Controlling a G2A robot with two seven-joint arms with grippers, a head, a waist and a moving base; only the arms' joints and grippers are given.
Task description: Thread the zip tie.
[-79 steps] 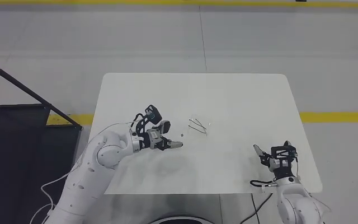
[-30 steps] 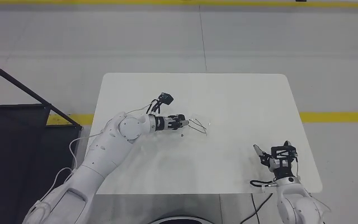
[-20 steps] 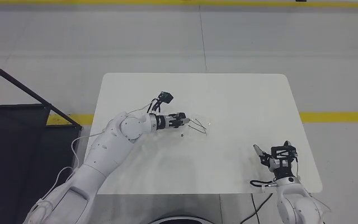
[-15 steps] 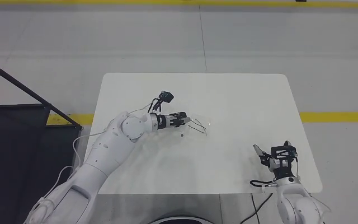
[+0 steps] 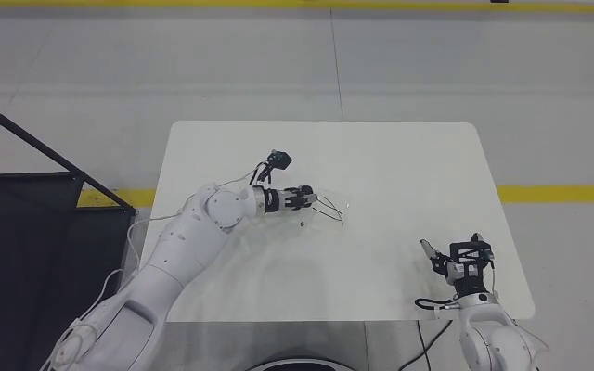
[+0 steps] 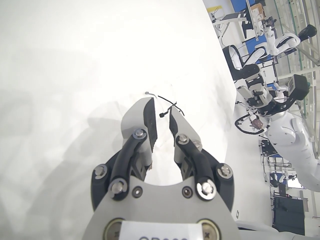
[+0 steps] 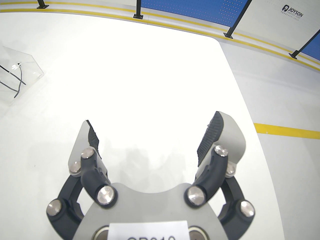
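Top view: where do we see the zip ties?

We see them as thin black strands near the middle of the white desk, lying crossed on a clear sheet.

And our left hand?

Low over the desk, right at their left side. In the left wrist view its fingers stand a narrow gap apart, and one tie's end shows in that gap.

Our right hand?

Well apart, by the desk's near right corner, spread wide and holding nothing.
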